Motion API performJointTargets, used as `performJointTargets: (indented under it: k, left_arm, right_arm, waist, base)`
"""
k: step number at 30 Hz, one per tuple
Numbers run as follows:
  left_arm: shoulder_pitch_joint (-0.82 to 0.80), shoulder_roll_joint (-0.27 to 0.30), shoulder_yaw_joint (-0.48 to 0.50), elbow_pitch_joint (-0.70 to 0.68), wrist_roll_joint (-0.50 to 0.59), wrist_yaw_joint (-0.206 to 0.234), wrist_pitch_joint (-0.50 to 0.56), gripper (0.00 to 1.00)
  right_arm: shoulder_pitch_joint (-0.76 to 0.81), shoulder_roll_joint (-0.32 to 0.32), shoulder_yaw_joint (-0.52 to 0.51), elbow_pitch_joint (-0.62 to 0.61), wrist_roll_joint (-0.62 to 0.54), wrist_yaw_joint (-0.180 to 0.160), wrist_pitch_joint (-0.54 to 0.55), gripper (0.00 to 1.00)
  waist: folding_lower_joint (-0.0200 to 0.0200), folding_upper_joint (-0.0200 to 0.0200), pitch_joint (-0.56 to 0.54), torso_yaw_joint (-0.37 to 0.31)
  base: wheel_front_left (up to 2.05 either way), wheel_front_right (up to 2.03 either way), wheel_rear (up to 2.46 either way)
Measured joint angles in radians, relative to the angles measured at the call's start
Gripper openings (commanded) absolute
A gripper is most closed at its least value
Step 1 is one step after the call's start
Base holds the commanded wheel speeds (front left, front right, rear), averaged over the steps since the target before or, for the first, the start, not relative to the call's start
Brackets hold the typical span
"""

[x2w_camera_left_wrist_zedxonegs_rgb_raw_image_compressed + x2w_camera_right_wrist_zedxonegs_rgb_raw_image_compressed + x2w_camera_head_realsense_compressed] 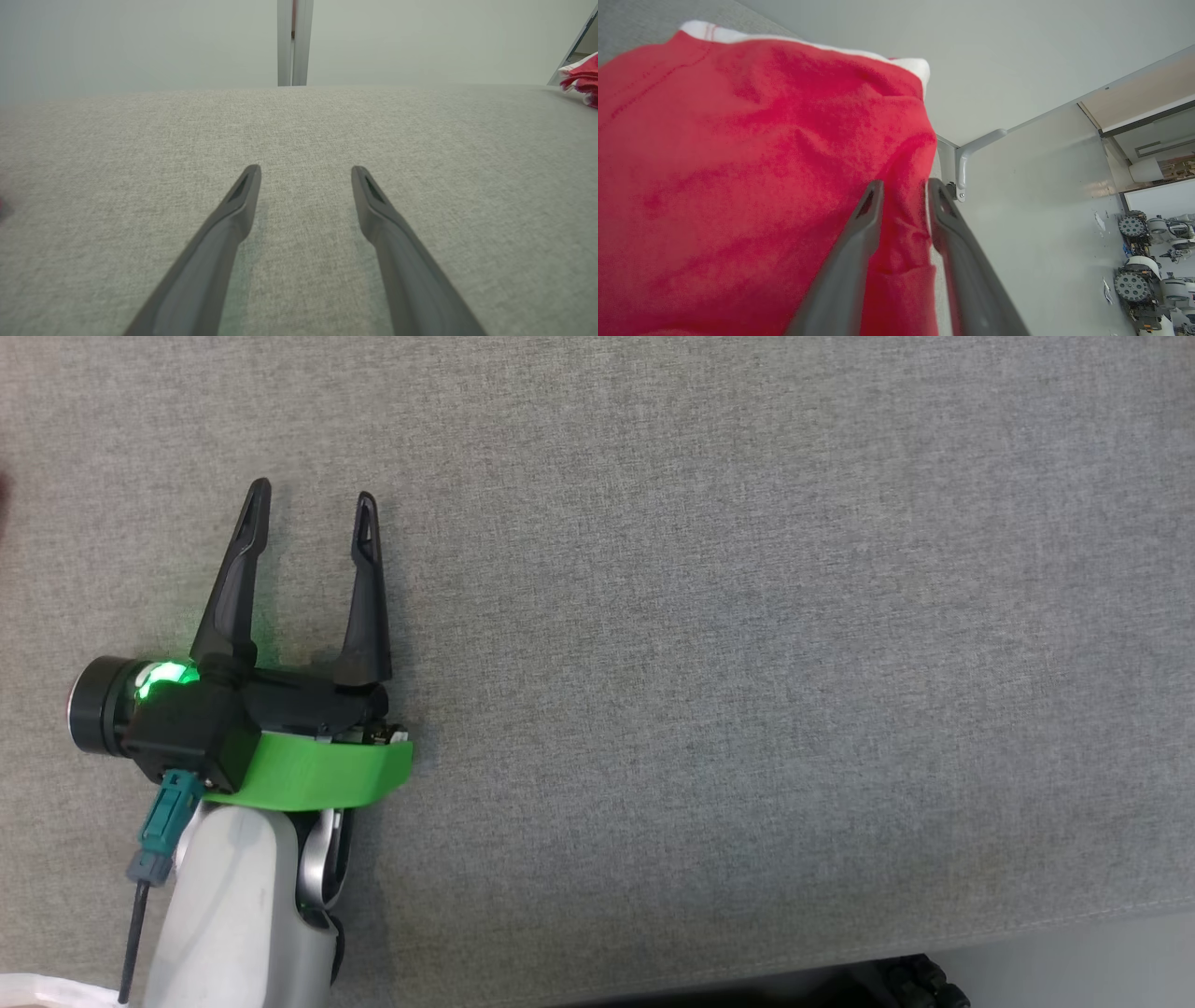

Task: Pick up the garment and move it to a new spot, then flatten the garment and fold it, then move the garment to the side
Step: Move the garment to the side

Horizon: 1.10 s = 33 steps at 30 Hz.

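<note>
Dark fingers of the left gripper [313, 490] stand wide apart with nothing between them. They hover low over the grey woven cover of the table [747, 616], towards its left side. Behind them a green light glows on the wrist, a green band [317, 775] wraps it, and the pale forearm [224, 905] runs back to the table's near edge.

The right gripper [906, 182] has its jaws a narrow way apart. A fold at the edge of the red garment [738, 163] lies in the gap. Whether the fingers press on the cloth or stand just clear of it I cannot tell. The garment is soft and fleecy, with a white trim [906, 65] along its far side, and a strip of the table shows past its top corner.

From the left wrist, a bunched bit of the same red and white cloth sits at the table's far right corner, well apart from the left gripper.

Past the table's edge in the right wrist view stand a grey wall panel with a metal bracket [966, 158] and, farther off, some wheeled machines [1134, 280].
</note>
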Motion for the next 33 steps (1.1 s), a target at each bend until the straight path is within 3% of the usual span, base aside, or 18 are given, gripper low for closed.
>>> performJointTargets:
  k: [7, 16, 23, 33]
  left_arm:
    - [0.009, -0.001, 0.013, 0.028, -0.014, 0.006, 0.000, 1.00]
    - [0.074, -0.003, 0.052, 0.086, -0.043, 0.017, 0.001, 1.00]
    - [0.141, -0.007, 0.080, 0.123, -0.053, 0.020, 0.001, 1.00]
    - [0.219, -0.010, 0.110, 0.176, -0.062, 0.016, 0.001, 1.00]
  right_arm:
    - [-0.020, 0.062, -0.026, 0.040, -0.057, 0.000, -0.108, 1.00]
    - [0.081, 0.242, -0.081, 0.036, -0.054, 0.000, -0.274, 1.00]
    - [0.239, 0.385, -0.142, -0.025, -0.062, 0.000, -0.317, 1.00]
    - [0.581, 0.561, -0.331, -0.225, -0.114, 0.000, -0.322, 1.00]
  waist:
    - [0.0000, 0.0000, -0.029, 0.006]
    - [0.0000, 0.0000, -0.137, 0.013]
    - [-0.0001, 0.0000, -0.252, 0.027]
    - [-0.0001, 0.0000, -0.413, 0.061]
  base:
    - [0.00, 0.00, 0.00]
    - [0.00, 0.00, 0.00]
    - [0.00, 0.00, 0.00]
    - [0.00, 0.00, 0.00]
